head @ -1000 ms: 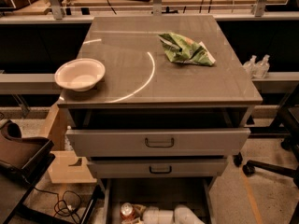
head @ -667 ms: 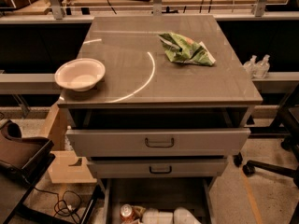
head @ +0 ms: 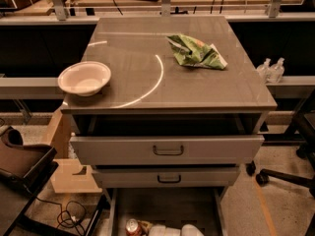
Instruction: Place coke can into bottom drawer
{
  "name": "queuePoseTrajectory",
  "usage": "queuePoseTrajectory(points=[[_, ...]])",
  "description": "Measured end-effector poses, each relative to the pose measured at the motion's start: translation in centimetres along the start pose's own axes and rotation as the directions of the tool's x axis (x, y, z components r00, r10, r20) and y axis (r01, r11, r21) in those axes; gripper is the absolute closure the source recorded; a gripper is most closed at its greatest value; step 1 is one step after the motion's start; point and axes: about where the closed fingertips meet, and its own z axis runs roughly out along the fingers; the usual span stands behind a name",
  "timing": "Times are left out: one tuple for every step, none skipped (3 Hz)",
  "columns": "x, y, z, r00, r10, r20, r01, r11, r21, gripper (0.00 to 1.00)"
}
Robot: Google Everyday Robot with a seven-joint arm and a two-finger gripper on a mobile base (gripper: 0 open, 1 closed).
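Cabinet seen from the front and above.

Worktop (head: 221, 90): grey, with a pale curved streak across it. White bowl (head: 84, 77) sits upright at the left front corner, close to the edge. Crumpled green bag (head: 196, 52) lies on the right rear part, well apart from the bowl.

Upper drawer (head: 167, 149): partly out, dark handle at centre, dark gap under the worktop. Middle drawer (head: 167, 178): out a little less, same kind of handle.

Bottom drawer (head: 167, 204): pulled out furthest, dark flat floor exposed. The frame's lower edge cuts it off.

Can (head: 132, 227): inside the bottom drawer, on the left part of the floor, at the very bottom of the view. Silver top faces up, red side partly visible.

Gripper (head: 170, 230): white, low in the bottom drawer, just beside the can on its right. Only its rounded upper parts show. How wide it stands, and whether it grips the can, is not discernible.

Surroundings: two small clear bottles (head: 271, 70) on a ledge right of the cabinet. Dark chair (head: 22, 163) at the left. Cables (head: 69, 218) on the floor beside it.
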Motion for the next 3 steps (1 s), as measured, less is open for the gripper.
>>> queuePoseTrajectory(points=[[1.2,-0.1,0.2,1.000,-0.005,-0.017,0.005,0.9996,0.029,1.00],[2.0,-0.2,0.4,0.999,-0.020,-0.036,0.021,0.9986,0.048,1.00],[2.7,-0.4,1.0,0.998,-0.037,-0.060,0.040,0.9975,0.058,1.00]])
